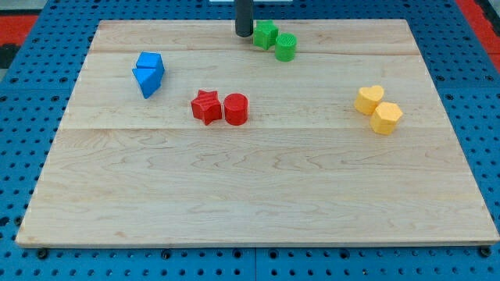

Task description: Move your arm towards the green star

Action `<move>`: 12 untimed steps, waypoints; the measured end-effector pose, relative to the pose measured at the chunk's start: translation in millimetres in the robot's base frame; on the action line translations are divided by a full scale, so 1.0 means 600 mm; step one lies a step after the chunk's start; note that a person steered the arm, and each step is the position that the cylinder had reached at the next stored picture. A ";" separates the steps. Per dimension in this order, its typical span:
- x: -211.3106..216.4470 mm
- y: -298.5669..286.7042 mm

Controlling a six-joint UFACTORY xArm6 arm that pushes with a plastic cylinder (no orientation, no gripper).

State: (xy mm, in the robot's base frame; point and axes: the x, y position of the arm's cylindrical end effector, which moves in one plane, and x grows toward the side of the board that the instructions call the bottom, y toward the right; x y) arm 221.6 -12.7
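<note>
Near the view's top edge of the wooden tabletop (258, 203), the tool, a straight dark rod with no jaws to open or close and nothing in its hold, stands with its tip (244, 35) resting on the board. The green star (265, 34) lies just beside the tip, toward the view's right and at almost the same height in the view; whether the two touch cannot be told. A green cylinder (286, 48) sits against the star's far side, slightly lower and further right. The governing relation is therefore a short rightward offset: the star is the nearest block to the tip, and any approach would appear to run along the view's top edge. Well apart from this pair are the blue blocks (148, 72), the red star (206, 107) with the red cylinder (236, 109), and two yellow blocks (378, 109).
</note>
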 end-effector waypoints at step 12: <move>0.135 -0.076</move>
State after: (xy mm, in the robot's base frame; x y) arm 302.7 -58.5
